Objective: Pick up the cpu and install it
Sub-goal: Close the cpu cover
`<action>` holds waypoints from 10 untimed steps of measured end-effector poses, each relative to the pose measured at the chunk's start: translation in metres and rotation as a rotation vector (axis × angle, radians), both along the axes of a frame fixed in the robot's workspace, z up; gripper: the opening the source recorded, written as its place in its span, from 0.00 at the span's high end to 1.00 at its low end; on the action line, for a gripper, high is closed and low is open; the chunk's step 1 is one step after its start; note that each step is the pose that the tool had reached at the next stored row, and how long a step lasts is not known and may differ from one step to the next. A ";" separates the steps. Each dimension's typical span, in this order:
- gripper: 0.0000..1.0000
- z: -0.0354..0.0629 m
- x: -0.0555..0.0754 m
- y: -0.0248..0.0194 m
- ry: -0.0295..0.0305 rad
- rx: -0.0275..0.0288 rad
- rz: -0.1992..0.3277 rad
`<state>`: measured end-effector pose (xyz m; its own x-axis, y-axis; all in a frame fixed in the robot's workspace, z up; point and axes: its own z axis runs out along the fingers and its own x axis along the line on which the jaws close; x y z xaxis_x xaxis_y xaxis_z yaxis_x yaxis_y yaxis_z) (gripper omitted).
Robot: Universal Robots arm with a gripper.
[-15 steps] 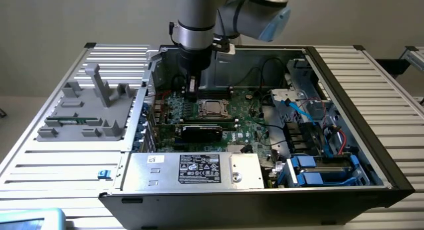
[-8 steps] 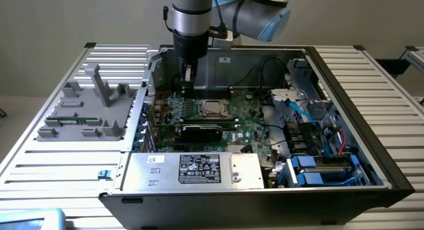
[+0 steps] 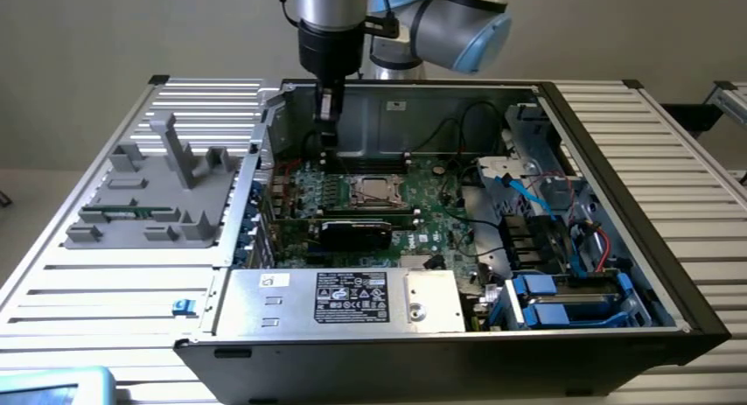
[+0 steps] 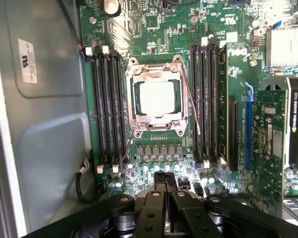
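The cpu (image 4: 156, 97), a shiny silver square, lies inside the metal frame of the socket (image 4: 135, 74) on the green motherboard. In the exterior view the cpu (image 3: 376, 189) sits mid-board inside the open computer case. My gripper (image 3: 325, 145) hangs from the arm above the board, toward the rear wall of the case and on the exterior view's left of the socket. Its black fingers (image 4: 159, 184) are pressed together with nothing between them, a short way off the socket and not touching it.
Black memory slots (image 4: 107, 106) flank the socket on both sides. A black graphics card (image 3: 356, 233) lies across the board in front of it. A silver power supply (image 3: 338, 300), blue drive bays (image 3: 572, 300) and a grey fixture (image 3: 152, 195) outside the case are also present.
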<state>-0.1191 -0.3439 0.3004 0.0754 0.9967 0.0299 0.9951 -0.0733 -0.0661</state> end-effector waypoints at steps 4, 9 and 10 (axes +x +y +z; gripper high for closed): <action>0.89 0.0089 -0.003 0.0045 -0.0062 0.0002 0.000; 0.89 0.0107 -0.008 0.0088 -0.0174 0.0001 0.000; 0.89 0.0107 -0.007 0.0087 -0.0175 0.0001 0.000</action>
<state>-0.1266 -0.3352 0.3111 0.0749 0.9967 0.0313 0.9961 -0.0733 -0.0487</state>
